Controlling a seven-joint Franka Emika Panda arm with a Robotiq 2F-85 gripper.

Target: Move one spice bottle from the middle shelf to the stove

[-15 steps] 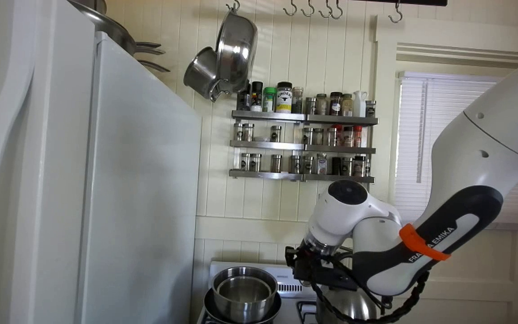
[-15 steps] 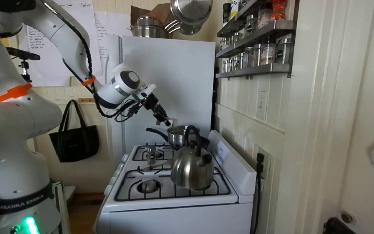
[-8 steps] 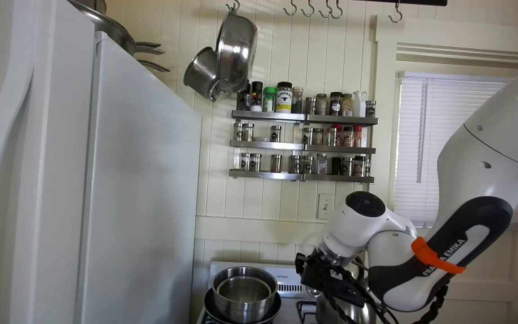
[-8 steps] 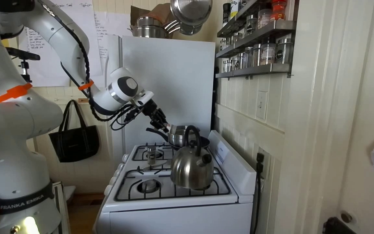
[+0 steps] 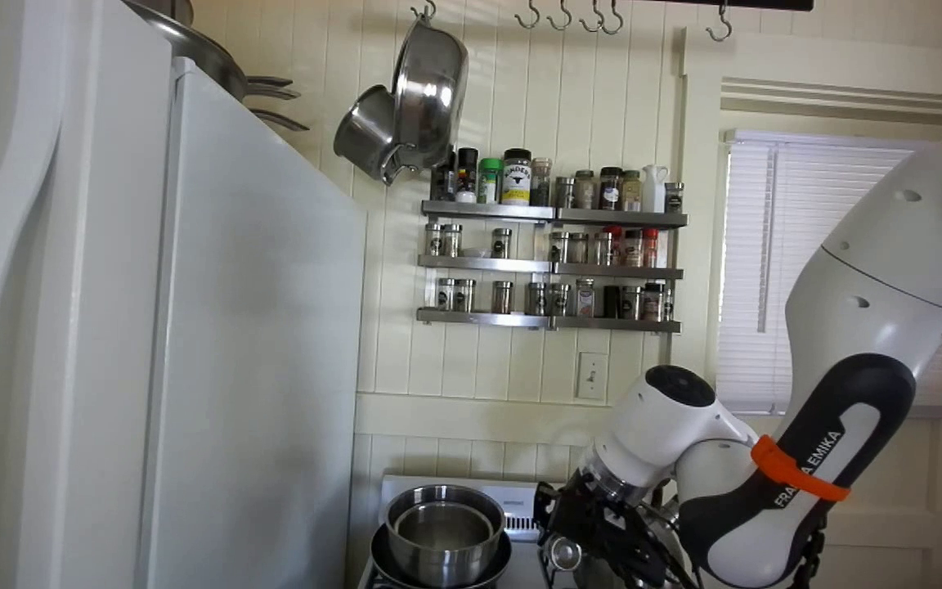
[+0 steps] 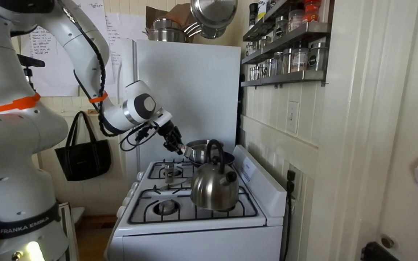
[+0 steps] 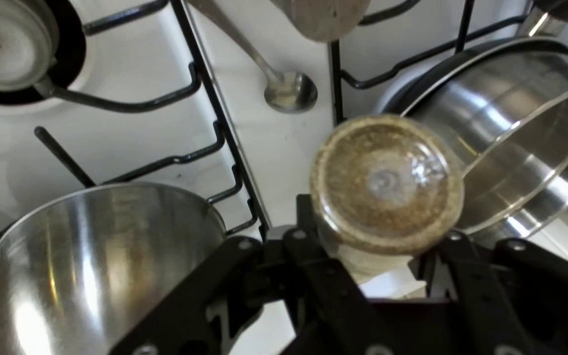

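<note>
Spice bottle: clear glass, thick round base with a paler centre, brown grainy contents; tilted, held in the jaws above the stove.
Jaws: black and angular, drawn in to the bottle's width and clamped on it.
Stove: smooth white enamel below the jaws, its black grates bent into curves and prongs.
Spoon: slim handle, shiny oval bowl; on the stove between 2 grates, beyond the jaws.
Nested pots: 2, polished steel, thin round rims, in a black pan; right of the jaws in the wrist view.
Kettle: rounded brushed steel, arched black handle; left of the jaws in the wrist view.
Glass jar: upright cylinder, dark label; on the stove, below the jaws in an exterior view.
Middle shelf: narrow metal rail bearing lidded spice jars; above the jaws in both exterior views.
</note>
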